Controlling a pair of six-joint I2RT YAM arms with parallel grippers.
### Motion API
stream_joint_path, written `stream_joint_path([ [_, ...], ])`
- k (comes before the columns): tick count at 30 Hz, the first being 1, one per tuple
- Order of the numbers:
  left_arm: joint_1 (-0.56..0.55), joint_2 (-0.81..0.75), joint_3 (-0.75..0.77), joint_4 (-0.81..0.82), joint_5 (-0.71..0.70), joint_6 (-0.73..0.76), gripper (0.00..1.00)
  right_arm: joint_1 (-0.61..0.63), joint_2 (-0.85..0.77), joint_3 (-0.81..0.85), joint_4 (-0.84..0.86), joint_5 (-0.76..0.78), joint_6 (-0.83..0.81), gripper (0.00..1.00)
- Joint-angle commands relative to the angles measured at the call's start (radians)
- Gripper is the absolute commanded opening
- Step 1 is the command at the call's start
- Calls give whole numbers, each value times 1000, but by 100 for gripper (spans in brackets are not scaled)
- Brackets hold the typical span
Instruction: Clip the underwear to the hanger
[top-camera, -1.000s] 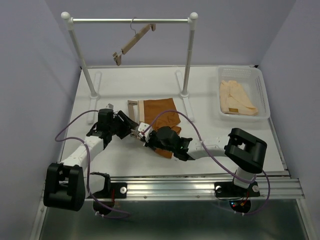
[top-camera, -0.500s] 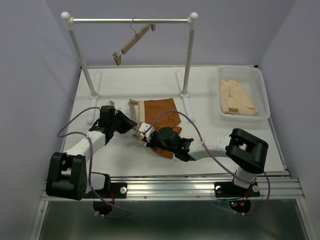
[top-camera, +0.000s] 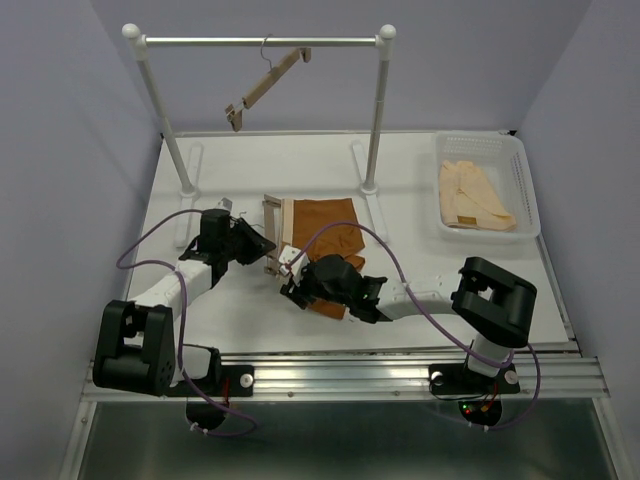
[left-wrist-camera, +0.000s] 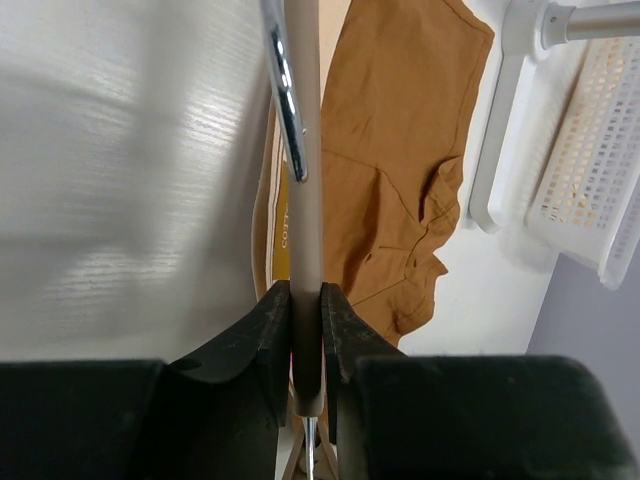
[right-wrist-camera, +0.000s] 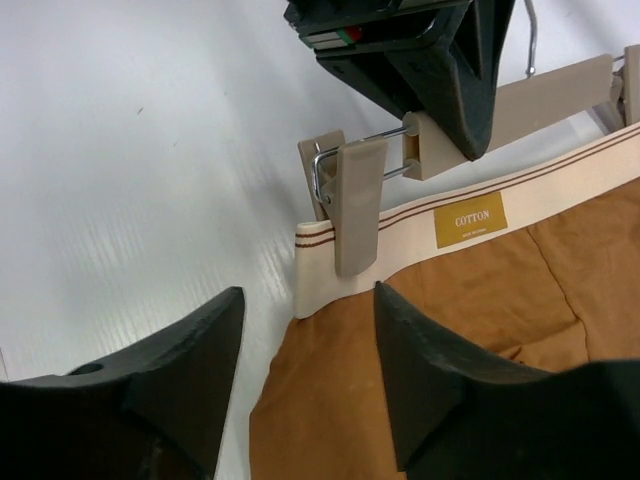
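Near clip (right-wrist-camera: 357, 205) fastened on rust-brown boxer briefs (right-wrist-camera: 420, 370).
Left gripper (left-wrist-camera: 305, 292) clamps pale wooden hanger (left-wrist-camera: 303, 150); right gripper (right-wrist-camera: 310, 300) gapes empty; far clip (top-camera: 269, 208) probably next.

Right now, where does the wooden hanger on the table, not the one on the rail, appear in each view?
Top external: the hanger lies mid-table, between the left gripper and the underwear.
Left wrist: the hanger bar runs up the centre, clamped between the fingers.
Right wrist: upper right, one clip over the waistband.
Shared landmark: the pale waistband beside the hanger, seen in all three.
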Motion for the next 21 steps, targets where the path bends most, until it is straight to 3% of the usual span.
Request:
stream_joint_path([
  [1, 4, -52, -32, 111, 56, 44, 0, 9, -55, 16, -17, 10, 70, 66],
  [2, 4, -60, -38, 125, 61, 39, 0, 9, -71, 12, -22, 6, 76, 75],
  [4, 1, -86, -57, 140, 76, 40, 0, 9, -86, -4, -27, 1, 97, 81],
  [5, -1, -95, -70, 150, 76, 39, 0, 9, -104, -10, -30, 4, 119, 92],
  [7, -2, -126, -87, 163, 76, 39, 0, -9, -127, -30, -31, 7, 168, 100],
  [10, -7, -157, -130, 203, 84, 28, 0, -66, -181, -47, -36, -63, 267, 100],
  [15, -30, -233, -198, 263, 107, 33, 0, -303, -235, -69, -24, -365, 569, 100],
  [21, -51, -339, -271, 328, 133, 19, 0, -396, -186, -31, 32, -482, 760, 100],
])
